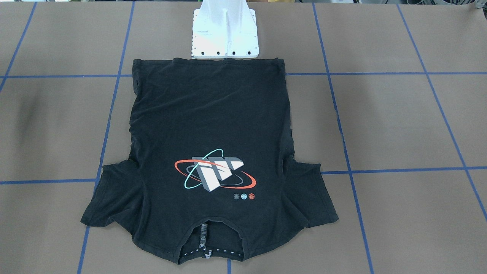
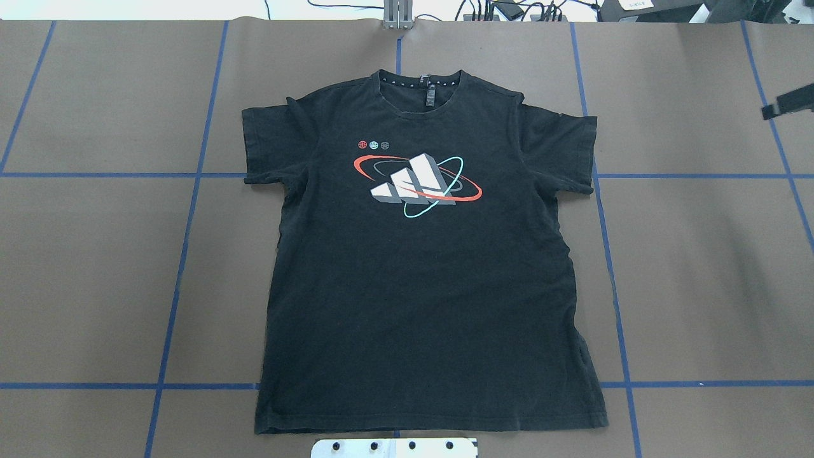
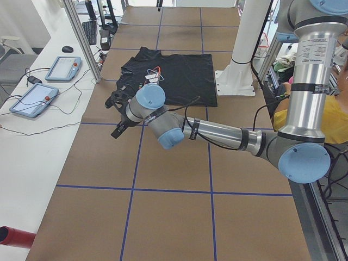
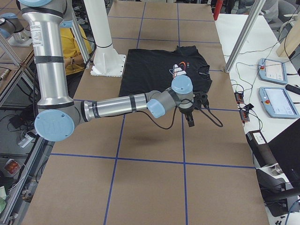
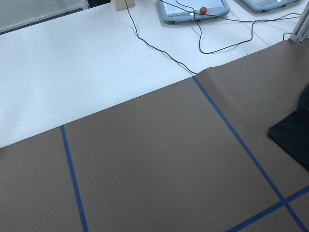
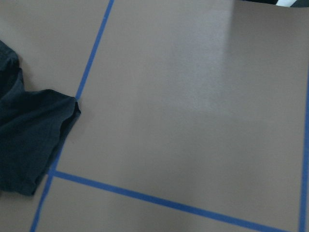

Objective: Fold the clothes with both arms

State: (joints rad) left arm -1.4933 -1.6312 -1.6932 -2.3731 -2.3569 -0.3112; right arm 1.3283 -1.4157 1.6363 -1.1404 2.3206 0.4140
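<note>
Both left gripper and right gripper hang beside the T-shirt. They are open. Unequal grasps could skew the fold.

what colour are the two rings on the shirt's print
An orange-red ring and a teal ring; clearest in the overhead view.

The left arm's black pincer is small and dark against the brown paper-covered counter, and its jaws stand open. Likewise the right arm's black pincer, only a black sliver at the overhead view's right edge. Each wrist view crops the black short-sleeved T-shirt to one corner, the right one blurred. The white bolted base mount is cut by the overhead view's bottom edge.
</note>
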